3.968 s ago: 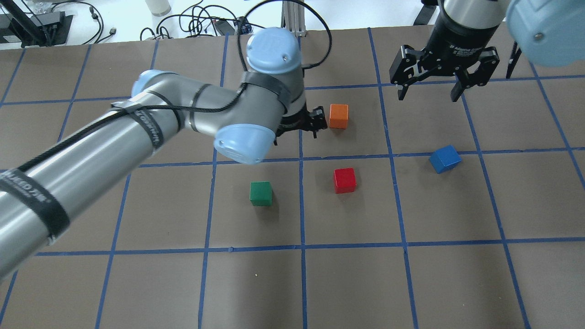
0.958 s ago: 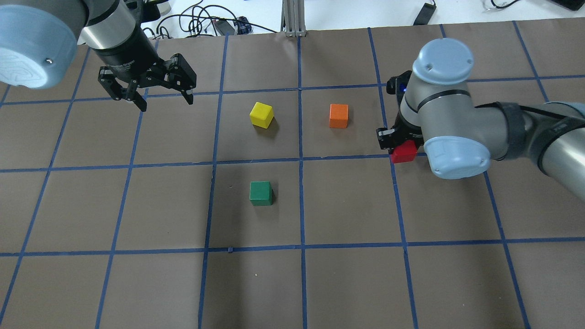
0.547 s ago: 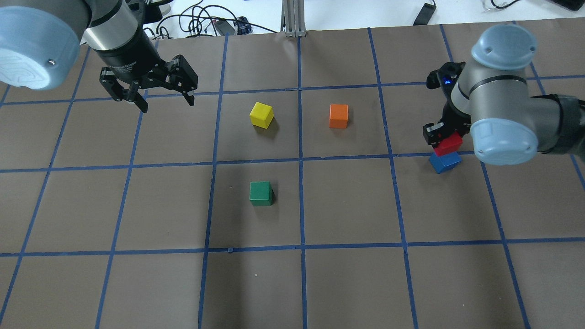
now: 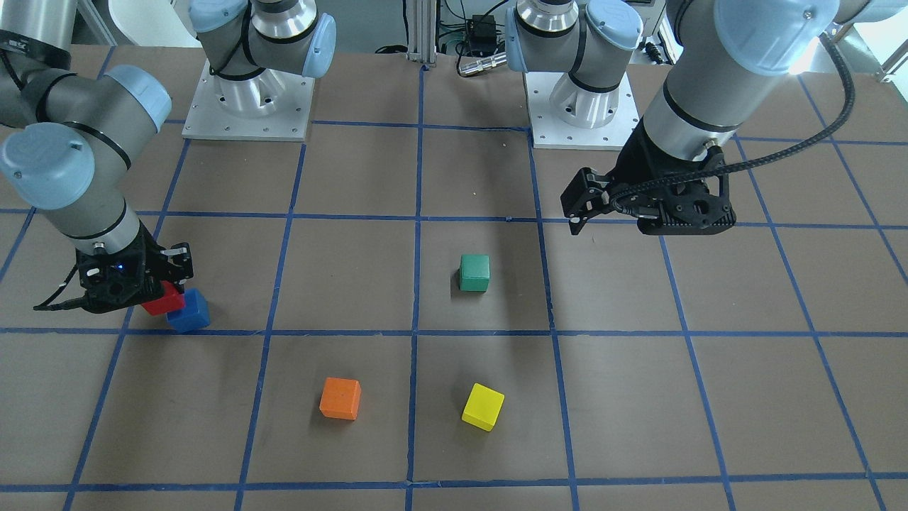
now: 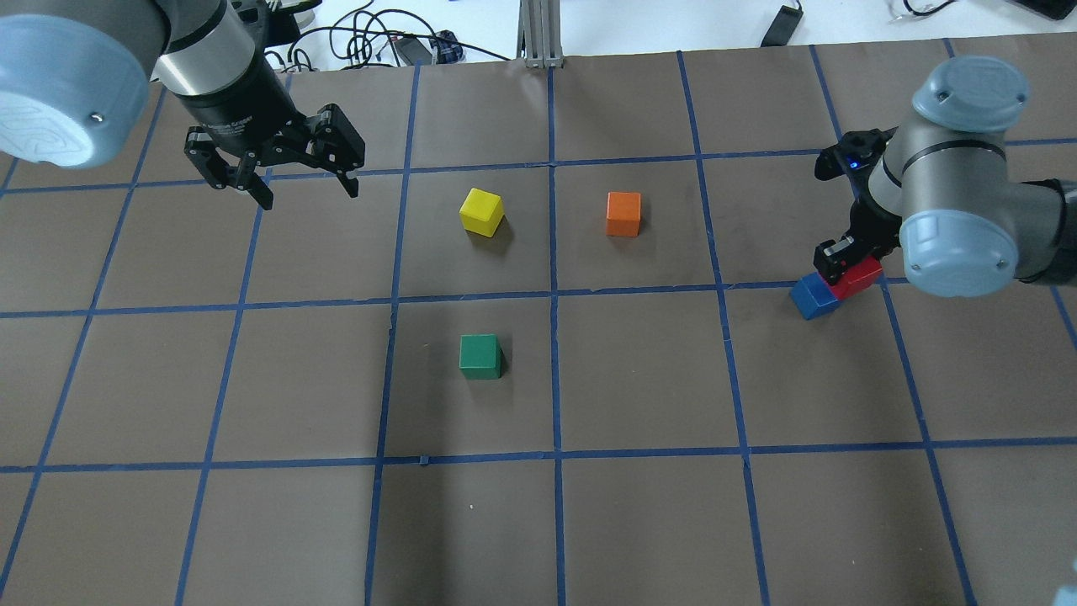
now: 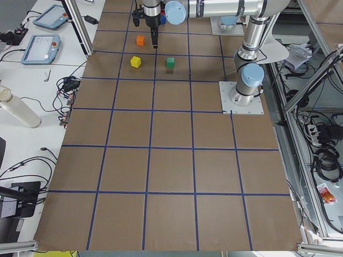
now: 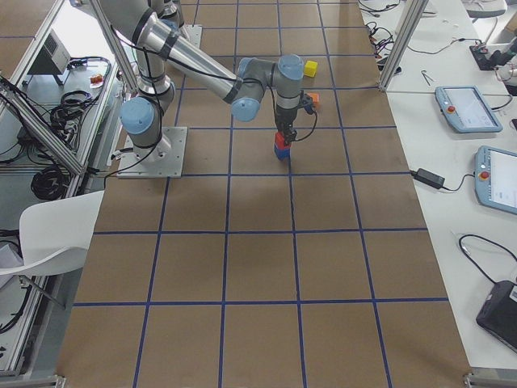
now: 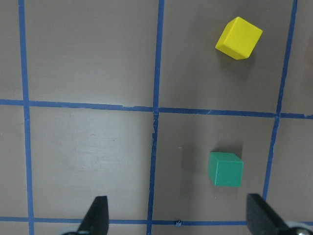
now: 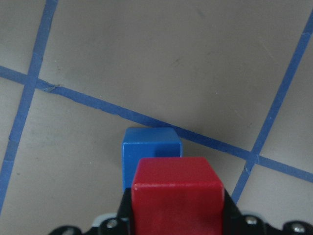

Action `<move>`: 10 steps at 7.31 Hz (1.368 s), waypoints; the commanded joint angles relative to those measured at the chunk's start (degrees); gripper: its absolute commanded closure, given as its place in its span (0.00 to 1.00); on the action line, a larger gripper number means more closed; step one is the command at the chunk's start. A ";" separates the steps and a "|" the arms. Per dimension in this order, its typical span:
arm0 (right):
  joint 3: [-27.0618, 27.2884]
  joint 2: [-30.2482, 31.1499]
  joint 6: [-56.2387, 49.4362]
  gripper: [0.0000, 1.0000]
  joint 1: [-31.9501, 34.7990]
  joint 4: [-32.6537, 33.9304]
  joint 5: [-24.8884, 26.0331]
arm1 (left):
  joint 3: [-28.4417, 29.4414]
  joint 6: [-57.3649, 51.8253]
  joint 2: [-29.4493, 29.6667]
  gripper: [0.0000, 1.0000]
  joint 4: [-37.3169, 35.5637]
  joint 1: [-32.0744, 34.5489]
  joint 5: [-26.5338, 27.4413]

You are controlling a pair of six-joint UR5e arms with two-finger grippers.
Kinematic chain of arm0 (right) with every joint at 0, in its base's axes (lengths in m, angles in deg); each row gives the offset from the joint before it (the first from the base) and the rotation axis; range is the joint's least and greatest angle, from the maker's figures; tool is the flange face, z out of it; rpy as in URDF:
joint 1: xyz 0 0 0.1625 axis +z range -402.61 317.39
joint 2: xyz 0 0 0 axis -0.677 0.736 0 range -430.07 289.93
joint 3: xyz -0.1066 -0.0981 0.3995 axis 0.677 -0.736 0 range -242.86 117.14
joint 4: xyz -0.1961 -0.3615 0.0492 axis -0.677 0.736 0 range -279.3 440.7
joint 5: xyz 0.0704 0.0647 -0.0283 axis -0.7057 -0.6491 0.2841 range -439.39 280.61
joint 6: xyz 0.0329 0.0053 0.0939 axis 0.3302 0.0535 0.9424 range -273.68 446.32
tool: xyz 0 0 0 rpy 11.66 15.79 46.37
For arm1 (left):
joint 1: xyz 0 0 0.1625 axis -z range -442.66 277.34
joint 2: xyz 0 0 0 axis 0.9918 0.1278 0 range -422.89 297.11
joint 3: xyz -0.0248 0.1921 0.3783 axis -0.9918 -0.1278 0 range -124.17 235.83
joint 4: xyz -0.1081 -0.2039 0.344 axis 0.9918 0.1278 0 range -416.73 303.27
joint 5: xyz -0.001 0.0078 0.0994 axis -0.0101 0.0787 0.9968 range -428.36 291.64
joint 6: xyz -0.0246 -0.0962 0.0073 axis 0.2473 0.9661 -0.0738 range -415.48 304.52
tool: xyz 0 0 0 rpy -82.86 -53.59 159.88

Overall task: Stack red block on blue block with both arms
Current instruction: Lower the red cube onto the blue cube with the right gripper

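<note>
At the far left my left gripper (image 5: 308, 195) hangs spread and empty, well apart from the blocks. At the right my right gripper (image 5: 848, 268), much the nearer one, is clamped on the red block (image 5: 863, 274). The blue block (image 5: 809, 297) lies just below it, peeping out leftward. Whether they touch I cannot tell. Both are cubes, so there is no long axis. I can read no writing.

A red block (image 5: 864, 275), blue block (image 5: 809, 296), green cube (image 5: 480, 356) and brown table (image 5: 639, 379) (blue grid lines (image 5: 555, 379)).
</note>
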 commanded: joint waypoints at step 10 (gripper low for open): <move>0.05 -1.19 0.73 0.85 0.56 0.80 -2.29 | -0.21 0.09 0.04 0.00 -0.02 0.18 -0.21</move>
